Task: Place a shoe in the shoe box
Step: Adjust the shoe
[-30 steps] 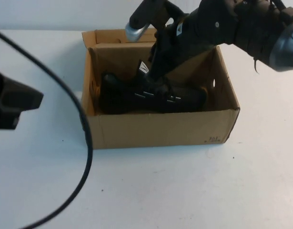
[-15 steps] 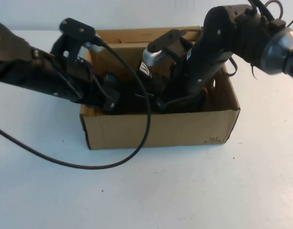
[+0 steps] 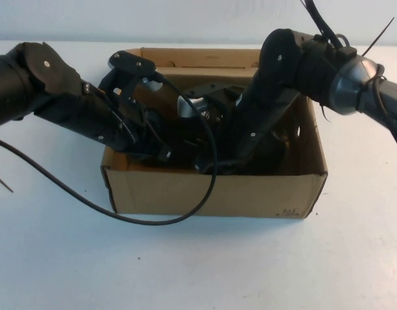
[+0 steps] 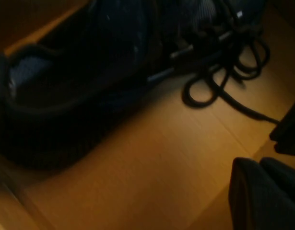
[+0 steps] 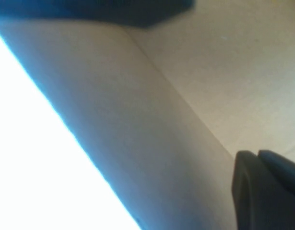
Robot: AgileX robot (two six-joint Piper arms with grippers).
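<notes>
The brown shoe box [image 3: 217, 194] stands open in the middle of the table. The black shoe [image 3: 279, 154] lies inside it, mostly hidden by both arms. In the left wrist view the shoe [image 4: 89, 72] rests on the box floor [image 4: 152, 167] with its dark laces [image 4: 219, 76] loose beside it. My left gripper [image 3: 164, 155] reaches into the box from the left, low beside the shoe; it [image 4: 262, 191] looks shut and empty. My right gripper [image 3: 208, 166] reaches down into the box from the right. It [image 5: 262, 191] looks shut and empty near the box wall [image 5: 137, 120].
A black cable [image 3: 153, 219] from the left arm loops over the box's front wall onto the white table [image 3: 198, 271]. The box flaps [image 3: 185, 57] stand at the far side.
My left arm has swung in from the left and gone down into the box. My right arm has sunk lower into the box. The box has shifted slightly.
</notes>
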